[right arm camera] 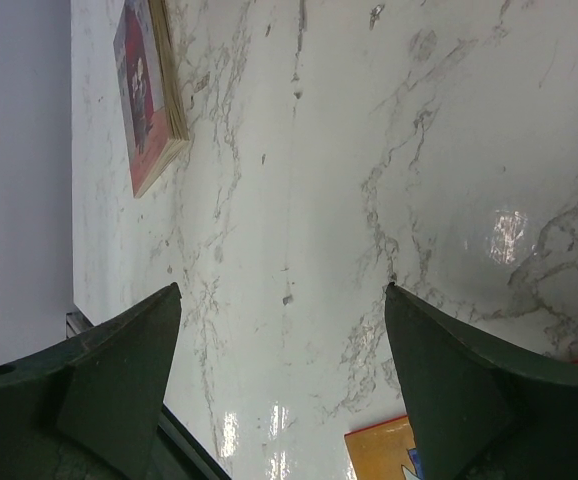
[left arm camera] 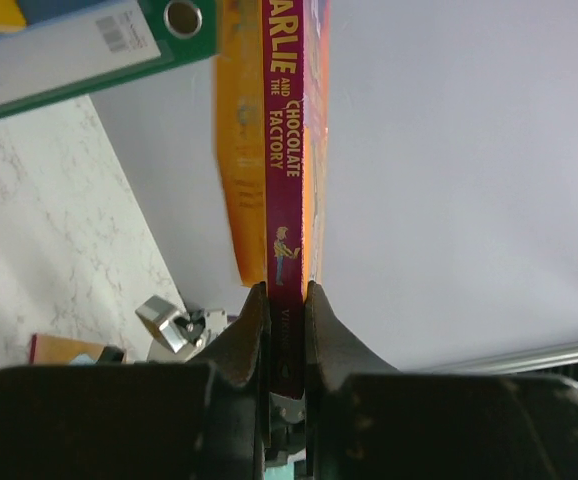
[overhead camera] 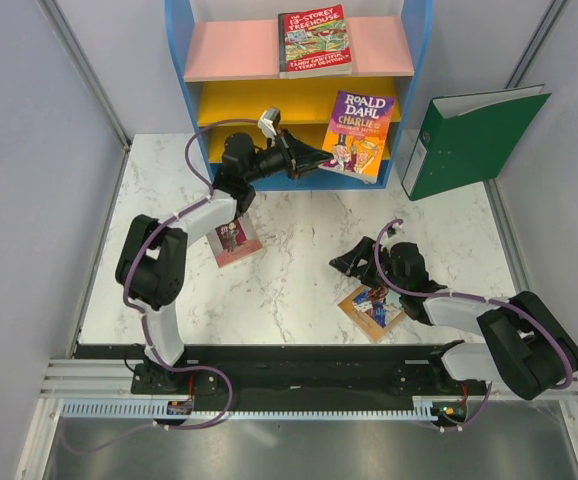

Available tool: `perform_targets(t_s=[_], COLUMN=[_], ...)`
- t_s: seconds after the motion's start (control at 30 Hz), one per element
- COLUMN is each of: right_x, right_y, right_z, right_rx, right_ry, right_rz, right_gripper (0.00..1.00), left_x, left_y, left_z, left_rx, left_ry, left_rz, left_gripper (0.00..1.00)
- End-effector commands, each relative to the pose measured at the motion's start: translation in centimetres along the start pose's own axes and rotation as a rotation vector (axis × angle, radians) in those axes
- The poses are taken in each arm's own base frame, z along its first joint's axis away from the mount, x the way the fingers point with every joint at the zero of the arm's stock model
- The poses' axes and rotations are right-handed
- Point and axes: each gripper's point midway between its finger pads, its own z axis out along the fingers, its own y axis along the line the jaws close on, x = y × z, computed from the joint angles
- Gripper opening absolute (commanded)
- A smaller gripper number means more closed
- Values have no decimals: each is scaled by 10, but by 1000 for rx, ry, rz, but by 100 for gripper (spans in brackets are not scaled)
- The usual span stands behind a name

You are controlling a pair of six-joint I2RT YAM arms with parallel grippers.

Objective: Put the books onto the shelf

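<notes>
Left gripper [overhead camera: 307, 160] clenched on the lower end of the spine of the "Charlie and the Chocolate Factory" book [overhead camera: 359, 135]; in the wrist view both fingers pinch the maroon spine [left arm camera: 287, 150], which runs straight away from them. The book is held at the front of the shelf [overhead camera: 177, 60], level with the yellow lower boards, cover facing up, title end toward the shelf's back, slightly tilted; cannot tell whether it rests on a board. On the pink top board lies the "Storey Treehouse" book [overhead camera: 314, 40], flat, cover up. A green ring binder [overhead camera: 479, 140] stands just right of the shelf. Left arm: elbow high at the left, forearm stretched forward and right to the shelf. A small maroon book [overhead camera: 237, 240] lies on the surface [overhead camera: 299, 220] beneath that forearm. Right gripper [overhead camera: 354, 262] released, jaws wide, low over bare marble, grasping nothing; an orange illustrated book [overhead camera: 374, 308] lies flat just beside it. Right arm folded low, elbow far right.
</notes>
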Motion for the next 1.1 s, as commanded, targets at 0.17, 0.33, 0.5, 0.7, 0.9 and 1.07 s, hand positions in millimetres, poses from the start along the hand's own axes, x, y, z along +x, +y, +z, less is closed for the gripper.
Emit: perform_targets(t_s=[0.17,0.33,0.5,0.7,0.9,1.07], right_x=[-5,-5,-5,-5,-5,-6], right_y=[8,10,9,10,9,10], right_z=[2,2,2,2,1,0], right_rx=[-36,-41,-40,-42,-36,-40], right_ry=[-15,-13,-13,-12,-14,-19], right_rz=[-1,-3,-3,-8,-8,-13], right_gripper=[90,91,91,91,92,98], left_x=[-71,-89,-102,-119,-136,-148], left_y=[-49,-47,-36,-33,-24,-22], left_z=[16,23,29,44,56,62], left_rx=[124,102,90,32,-4,-24], left_ry=[-173,-215,-265,-275,-284,-285], left_rz=[0,-26,-83,-86,-170,-201], left_gripper=[2,2,2,2,13,19])
